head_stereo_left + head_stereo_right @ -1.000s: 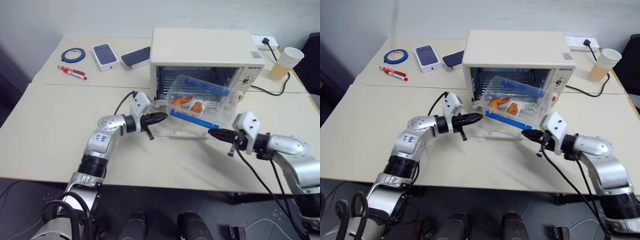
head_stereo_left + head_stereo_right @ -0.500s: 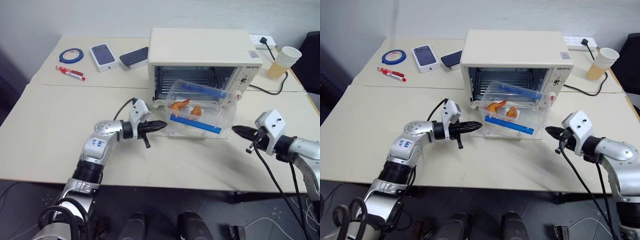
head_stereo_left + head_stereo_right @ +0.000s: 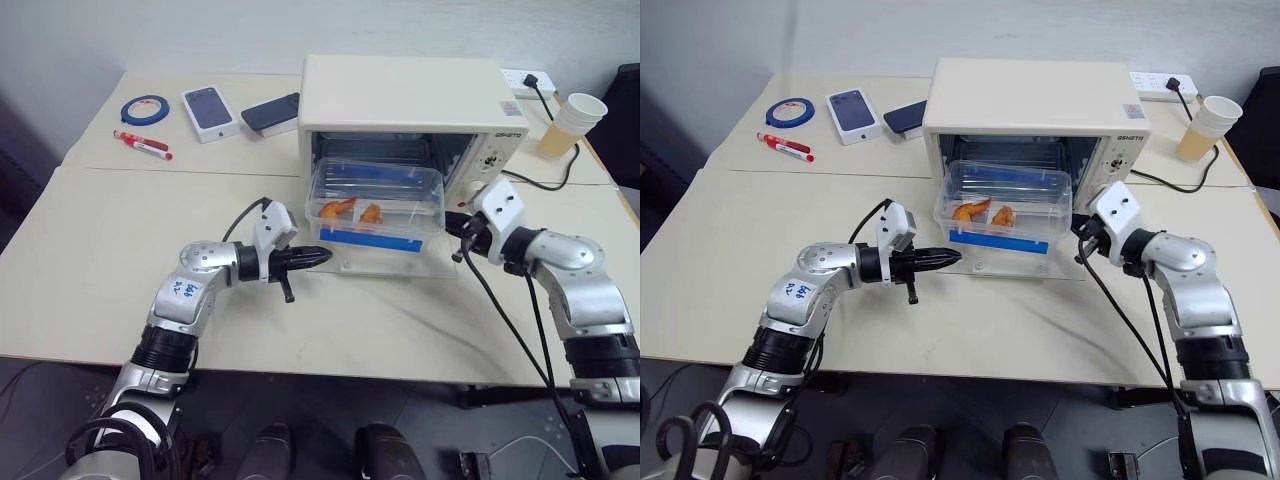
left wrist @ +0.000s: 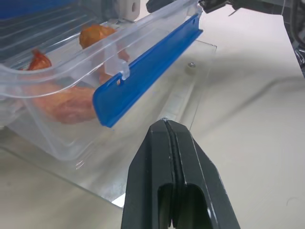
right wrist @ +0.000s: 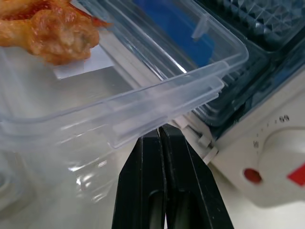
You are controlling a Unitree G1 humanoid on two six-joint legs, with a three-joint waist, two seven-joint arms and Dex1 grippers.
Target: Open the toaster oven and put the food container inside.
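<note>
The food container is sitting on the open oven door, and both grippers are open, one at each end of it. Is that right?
Not quite. The food container does sit on the open glass door of the toaster oven, with the left gripper and right gripper at its ends, but both are shut. Each wrist view shows its fingers pressed together.

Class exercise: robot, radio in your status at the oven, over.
Both grippers shut, left gripper, right gripper at container's end. Food container on open door of toaster oven, not yet inside. Nothing blocking.
</note>
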